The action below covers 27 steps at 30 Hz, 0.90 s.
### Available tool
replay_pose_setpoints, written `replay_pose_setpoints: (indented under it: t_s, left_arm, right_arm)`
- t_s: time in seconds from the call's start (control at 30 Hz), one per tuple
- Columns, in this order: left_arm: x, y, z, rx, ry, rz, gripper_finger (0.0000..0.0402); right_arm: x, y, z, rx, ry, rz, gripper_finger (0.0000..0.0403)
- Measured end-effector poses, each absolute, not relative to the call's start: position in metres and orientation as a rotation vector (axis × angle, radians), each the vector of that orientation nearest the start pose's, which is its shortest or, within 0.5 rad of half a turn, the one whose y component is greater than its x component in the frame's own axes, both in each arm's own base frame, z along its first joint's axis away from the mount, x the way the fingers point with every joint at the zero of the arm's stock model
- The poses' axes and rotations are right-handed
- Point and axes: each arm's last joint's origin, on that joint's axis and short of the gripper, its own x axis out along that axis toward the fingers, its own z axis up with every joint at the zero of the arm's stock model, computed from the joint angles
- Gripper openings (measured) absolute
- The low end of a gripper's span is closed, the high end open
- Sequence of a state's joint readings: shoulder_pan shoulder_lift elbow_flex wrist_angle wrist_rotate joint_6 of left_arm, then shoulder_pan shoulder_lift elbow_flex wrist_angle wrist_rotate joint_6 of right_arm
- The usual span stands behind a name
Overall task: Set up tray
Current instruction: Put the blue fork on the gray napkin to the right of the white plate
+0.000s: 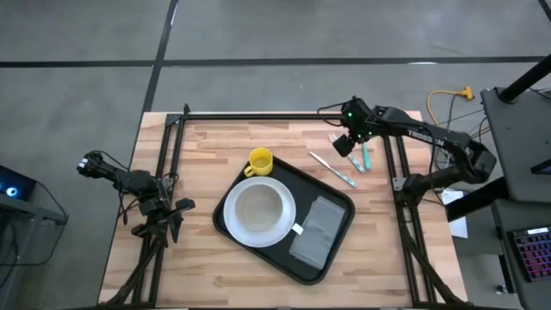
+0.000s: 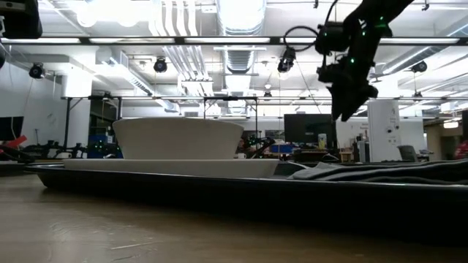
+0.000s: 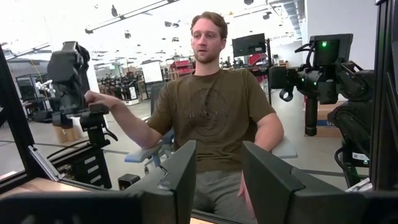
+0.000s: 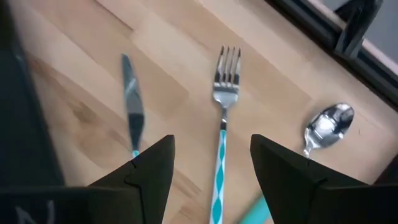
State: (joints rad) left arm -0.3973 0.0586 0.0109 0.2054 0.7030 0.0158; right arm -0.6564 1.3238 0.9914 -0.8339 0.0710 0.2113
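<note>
1. Spread fingers of my right gripper [image 4: 211, 177] hover above the fork [image 4: 224, 112], knife [image 4: 132, 102] and spoon [image 4: 326, 124] lying on the table near its far right corner.
2. Centre table, the tray [image 1: 340, 200] already carries a white plate [image 1: 231, 231] with a bowl [image 1: 260, 209] on it and a grey napkin [image 1: 317, 228]; a yellow mug [image 1: 260, 161] stands in its far corner.
3. Cutlery is left to load, I judge.
4. My left gripper [image 3: 217, 180] waits, fingers apart, at the left edge.
</note>
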Motion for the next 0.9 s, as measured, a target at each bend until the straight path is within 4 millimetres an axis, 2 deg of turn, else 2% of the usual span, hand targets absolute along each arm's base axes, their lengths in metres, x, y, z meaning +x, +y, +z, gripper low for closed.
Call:
replay_pose_setpoints:
  t_s: [0.53, 0.9]
  left_arm:
    - [0.078, -0.053, 0.181, 0.04, -0.173, -1.097, 0.0112]
    - [0.078, -0.053, 0.181, 0.039, -0.172, -1.097, 0.0112]
  right_arm:
    - [0.2, -0.173, 0.201, 0.559, 1.273, -0.751, 0.0203]
    - [0.202, -0.187, 0.178, 0.595, 1.325, -0.698, 0.0203]
